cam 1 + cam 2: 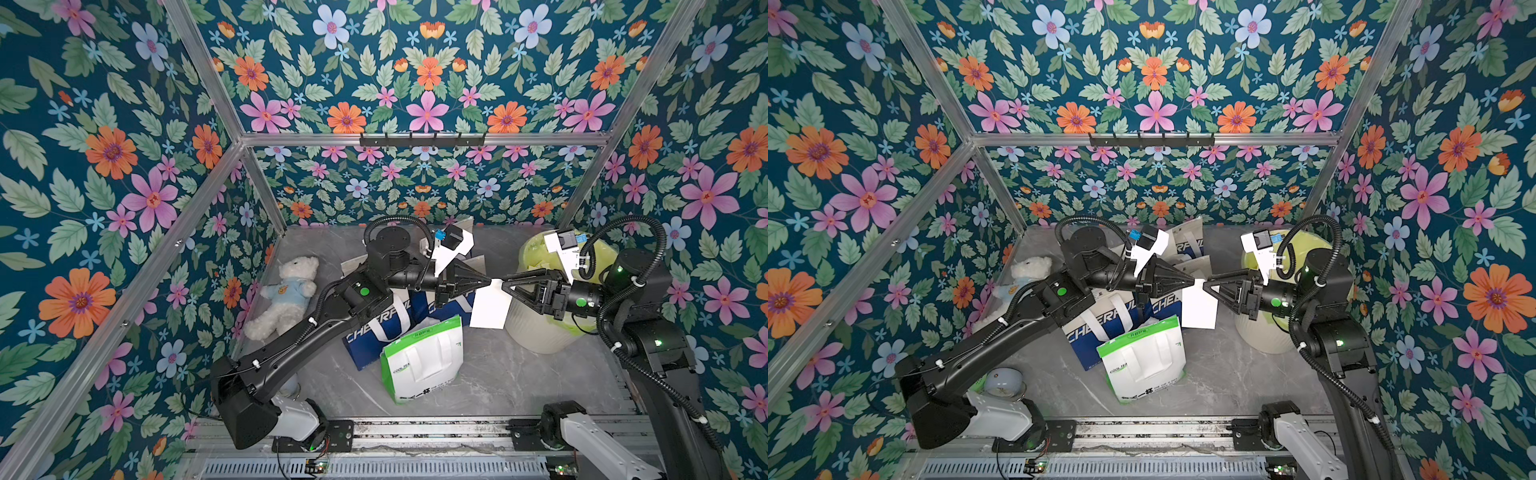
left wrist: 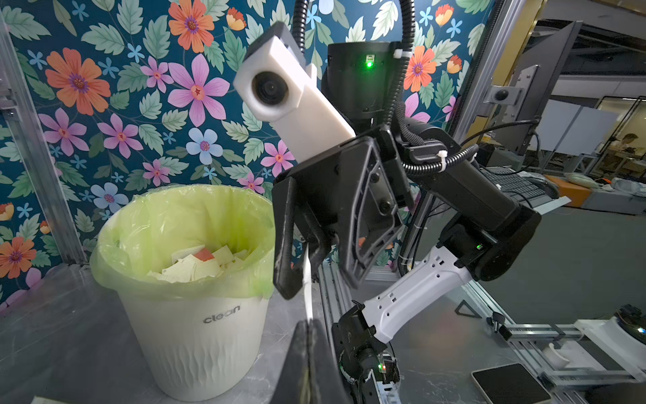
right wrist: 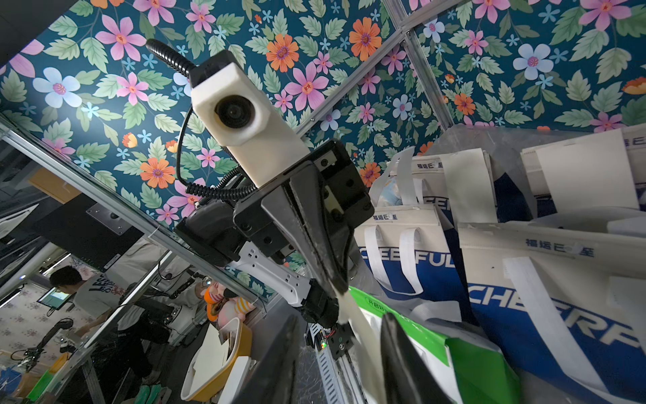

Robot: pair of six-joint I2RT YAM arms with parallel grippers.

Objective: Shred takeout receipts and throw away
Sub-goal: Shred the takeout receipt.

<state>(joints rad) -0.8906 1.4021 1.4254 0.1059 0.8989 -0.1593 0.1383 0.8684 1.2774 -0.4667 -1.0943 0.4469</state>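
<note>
Left end effector (image 1: pixel 488 282) is clenched on the top corner of one receipt (image 1: pixel 491 309), tips meeting. Right end effector (image 1: pixel 504 286) is released: its fingers (image 2: pixel 285 245) stand apart, straddling the same top edge without pinching it. Both wrist views show the paper edge between them. The receipt hangs in the air right of mid-counter, above the gap between the bags and the bin (image 1: pixel 538 332), beside the bin's mouth rather than over it. Both arms reach in from the front edge and meet tip to tip.

Edges/room: bin stands at the right edge of the counter (image 1: pixel 498 374) near the back right corner, green liner over the rim, paper scraps (image 2: pixel 195 266) inside. Bags fill the middle through to the back edge. Teddy bear (image 1: pixel 282 291) lies at the left edge. Bare counter shows along the front edge and between the green-and-white bag (image 1: pixel 419 361) and the bin.

Counts:
- 1 receipt held
- 2 more plain sheets (image 3: pixel 468 185) on bag faces, right wrist view
- 1 bin
- 1 green-and-white bag
- at least 3 blue-and-white bags (image 1: pixel 374 328), arms hide the rest
- 1 teddy bear
- 1 pale bowl (image 1: pixel 1003 382) under the left arm near the front left corner
</note>
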